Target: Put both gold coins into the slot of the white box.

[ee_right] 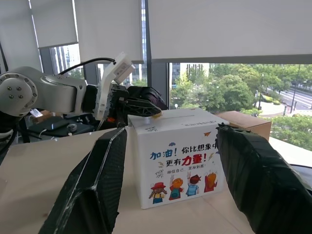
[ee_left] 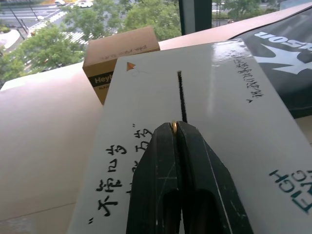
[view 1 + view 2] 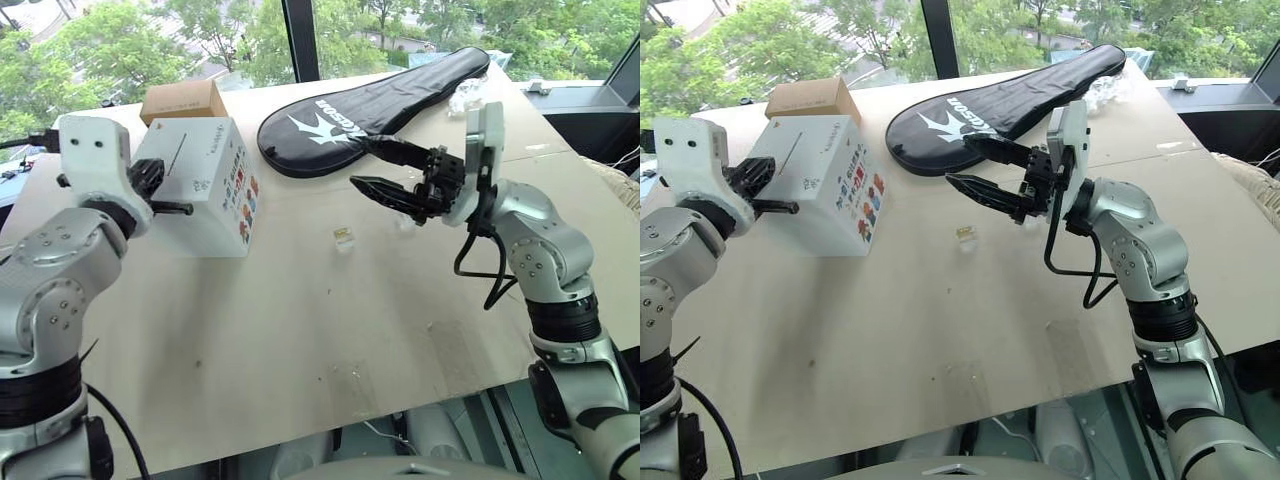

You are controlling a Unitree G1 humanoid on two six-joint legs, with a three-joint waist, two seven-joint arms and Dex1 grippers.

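Note:
The white box (image 3: 205, 215) stands at the left of the table, slot (image 2: 182, 100) on top and little pictures on its right side. My left gripper (image 2: 173, 127) hovers just above the box top, close to the near end of the slot. It is shut on a gold coin (image 2: 173, 125), whose edge glints between the fingertips. A second gold coin (image 3: 343, 237) rests on a small clear block on the table mid-way between the arms. My right gripper (image 3: 358, 162) hangs open in the air above and beyond that coin, pointing left toward the box, with nothing between its fingers.
A black racket cover (image 3: 370, 105) lies across the back of the table. A small brown cardboard box (image 3: 183, 100) stands behind the white box. A wad of clear plastic (image 3: 465, 95) sits at the far right. The table's front edge (image 3: 330, 425) is near.

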